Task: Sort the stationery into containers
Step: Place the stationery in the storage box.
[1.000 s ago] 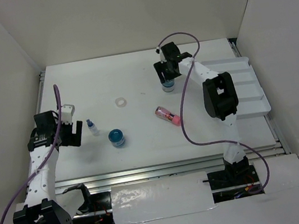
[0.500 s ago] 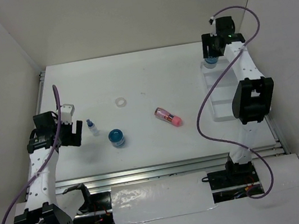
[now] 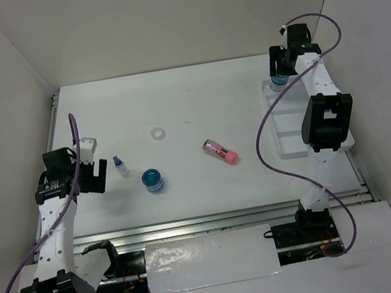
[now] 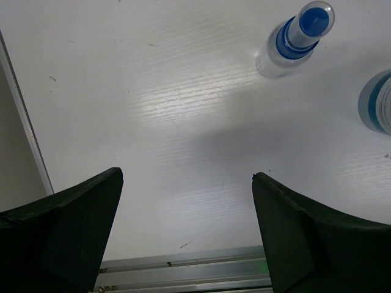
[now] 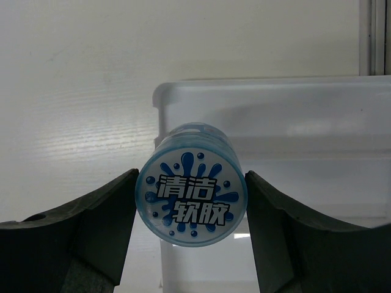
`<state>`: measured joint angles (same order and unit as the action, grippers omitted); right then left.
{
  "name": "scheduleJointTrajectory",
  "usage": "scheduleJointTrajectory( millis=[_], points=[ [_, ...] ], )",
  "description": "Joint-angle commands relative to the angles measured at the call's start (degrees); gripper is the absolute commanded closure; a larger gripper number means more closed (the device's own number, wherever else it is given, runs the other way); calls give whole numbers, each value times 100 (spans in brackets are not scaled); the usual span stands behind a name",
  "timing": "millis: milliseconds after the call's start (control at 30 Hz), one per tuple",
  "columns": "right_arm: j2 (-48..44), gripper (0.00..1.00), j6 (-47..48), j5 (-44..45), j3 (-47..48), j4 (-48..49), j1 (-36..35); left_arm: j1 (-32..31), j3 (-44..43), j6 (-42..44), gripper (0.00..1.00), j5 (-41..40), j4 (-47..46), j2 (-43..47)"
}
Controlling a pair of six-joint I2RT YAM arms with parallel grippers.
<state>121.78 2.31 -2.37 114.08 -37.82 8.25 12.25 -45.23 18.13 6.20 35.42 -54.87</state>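
Observation:
My right gripper [image 3: 279, 78] is shut on a round blue pot [image 5: 191, 192] with a printed label. It holds the pot above the far left corner of the white compartment tray [image 5: 293, 122]. In the top view the tray [image 3: 286, 128] lies at the right, partly hidden by the arm. My left gripper [image 4: 186, 232] is open and empty, just left of the blue-capped white bottle [image 3: 120, 166], which also shows in the left wrist view [image 4: 296, 38]. A second blue pot [image 3: 152, 178], the pink tube [image 3: 220, 151] and the translucent ring [image 3: 157, 133] lie on the table.
A metal rail [image 4: 183, 268] runs along the table's front edge, and another rail [image 3: 52, 121] along the left edge. White walls enclose the table on three sides. Purple cables loop from both arms.
My right arm has carried the blue pot from the middle back of the table rightward to above the tray's far corner. The left arm has hardly moved.

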Motion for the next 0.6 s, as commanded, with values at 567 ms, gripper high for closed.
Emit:
scheduleJointTrajectory(
  millis=[567],
  points=[
    [830, 61, 165, 220, 888, 337, -175, 67, -152, 94, 1, 4, -26, -252]
  ],
)
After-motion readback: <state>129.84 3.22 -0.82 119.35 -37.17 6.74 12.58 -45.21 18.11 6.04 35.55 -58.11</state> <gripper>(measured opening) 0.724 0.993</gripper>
